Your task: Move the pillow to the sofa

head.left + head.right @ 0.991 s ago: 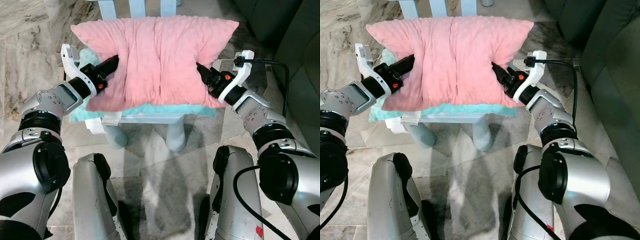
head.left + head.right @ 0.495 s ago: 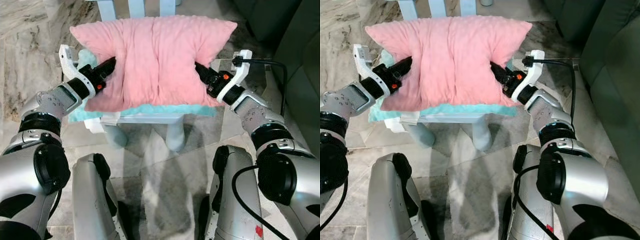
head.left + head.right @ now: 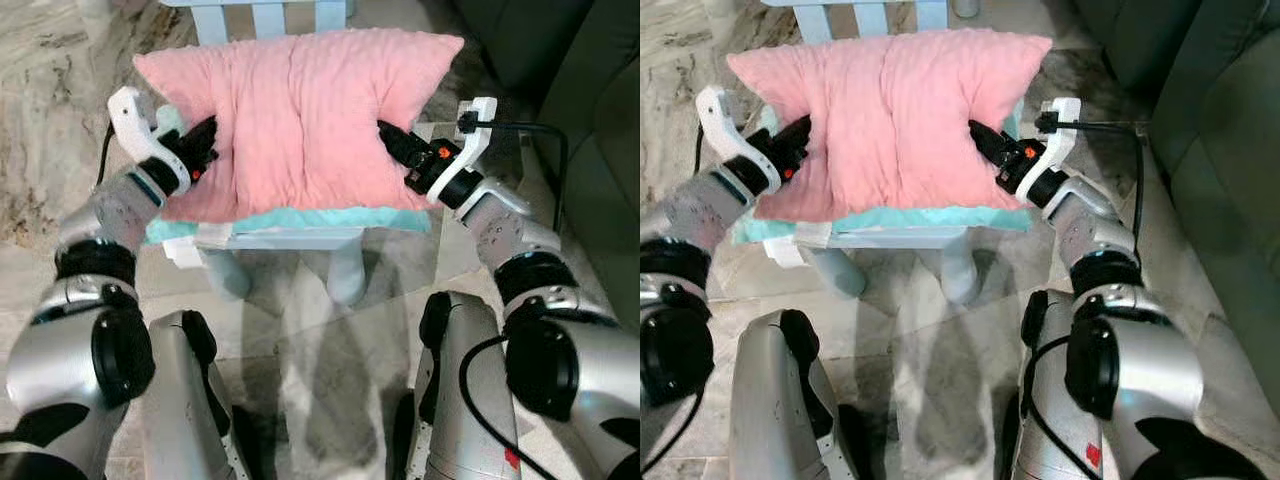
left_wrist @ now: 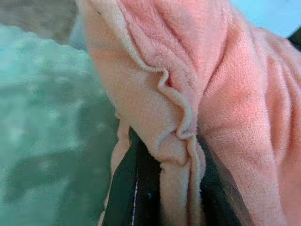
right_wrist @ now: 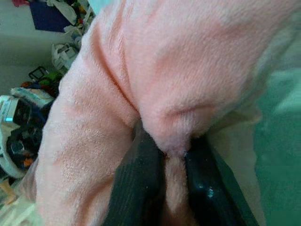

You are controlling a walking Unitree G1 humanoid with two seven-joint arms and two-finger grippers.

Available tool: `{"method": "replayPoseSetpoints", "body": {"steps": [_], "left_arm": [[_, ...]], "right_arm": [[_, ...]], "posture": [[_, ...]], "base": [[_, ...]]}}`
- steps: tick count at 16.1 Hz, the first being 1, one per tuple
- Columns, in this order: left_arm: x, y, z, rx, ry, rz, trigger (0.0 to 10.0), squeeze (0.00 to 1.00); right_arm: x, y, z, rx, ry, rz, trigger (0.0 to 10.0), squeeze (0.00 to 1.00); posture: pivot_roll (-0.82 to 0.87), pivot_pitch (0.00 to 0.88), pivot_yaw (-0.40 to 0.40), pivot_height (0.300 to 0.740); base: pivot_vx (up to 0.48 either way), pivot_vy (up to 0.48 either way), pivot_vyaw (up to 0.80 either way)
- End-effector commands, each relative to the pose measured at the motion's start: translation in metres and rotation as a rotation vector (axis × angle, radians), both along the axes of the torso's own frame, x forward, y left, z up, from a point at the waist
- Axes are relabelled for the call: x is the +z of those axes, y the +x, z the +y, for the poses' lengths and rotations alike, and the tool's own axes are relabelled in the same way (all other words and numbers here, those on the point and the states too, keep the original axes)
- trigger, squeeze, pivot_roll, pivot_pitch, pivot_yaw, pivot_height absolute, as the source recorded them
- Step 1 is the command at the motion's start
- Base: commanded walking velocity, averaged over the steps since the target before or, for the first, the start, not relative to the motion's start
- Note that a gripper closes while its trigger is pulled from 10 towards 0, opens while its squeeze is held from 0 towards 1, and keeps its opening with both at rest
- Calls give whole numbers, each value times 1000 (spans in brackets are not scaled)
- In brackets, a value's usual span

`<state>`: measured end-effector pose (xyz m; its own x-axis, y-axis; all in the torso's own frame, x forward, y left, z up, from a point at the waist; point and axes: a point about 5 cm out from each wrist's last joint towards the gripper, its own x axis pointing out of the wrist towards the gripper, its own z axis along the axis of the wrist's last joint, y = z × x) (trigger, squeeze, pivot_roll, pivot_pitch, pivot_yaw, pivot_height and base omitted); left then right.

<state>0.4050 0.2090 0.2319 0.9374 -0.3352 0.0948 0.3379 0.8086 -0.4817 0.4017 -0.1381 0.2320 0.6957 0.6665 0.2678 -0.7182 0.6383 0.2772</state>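
Pillow [image 3: 300, 115]: pink, plush, nubby fleece; rectangular, with pointed corners and crosswise creases where it is squeezed. Lies between the two end effectors, its long axis running from one to the other, broad face up. It rests on a teal fleece cushion [image 3: 330, 218], whose edge shows under the pillow's near side, on a pale blue chair [image 3: 290, 240] with round legs and back slats.

Left end effector [image 3: 205, 135]: at the pillow's left short side, black fingers pressed into the fleece. In the left wrist view the fingers [image 4: 127, 188] are nearly closed, with a ruffled seam fold of pink fabric pinched between them.

Right end effector [image 3: 392, 140]: at the pillow's right short side, opposite the left one. In the right wrist view its fingers [image 5: 141, 183] are drawn close together around a bulge of pink fleece.

Sofa [image 3: 590, 120]: dark grey-green upholstery, beyond the right end effector, apart from the pillow.

Floor [image 3: 60, 60]: polished marble, veined grey and beige.

Clutter [image 5: 28, 84]: mixed small objects behind the pillow in the right wrist view; too blurred to identify.
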Motion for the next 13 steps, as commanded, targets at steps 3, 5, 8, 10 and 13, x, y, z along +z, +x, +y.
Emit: {"method": "replayPoseSetpoints", "body": {"steps": [3,5,8,10,13], "left_arm": [[-17,-6,8,124,98,-29,0,0],[-22,-13,8,206,79,-98,0,0],[-35,-29,4,286,122,-161,0,0],[-45,-44,5,320,182,-193,0,0],[-76,-74,5,329,258,-143,0,0]], "right_arm": [[0,-5,-3,-63,-34,-71,0,0],[-4,-11,-10,-138,-45,-102,0,0],[-14,-30,-14,-246,-86,-149,0,0],[-22,-43,-15,-320,-98,-159,0,0],[-42,-67,-13,-403,-159,-163,0,0]], "posture": [[-57,37,28,366],[-67,0,30,366],[-88,0,33,366],[-106,0,43,366],[-127,0,58,366]], "base": [[0,0,0],[0,0,0],[0,0,0],[0,0,0],[0,0,0]]}}
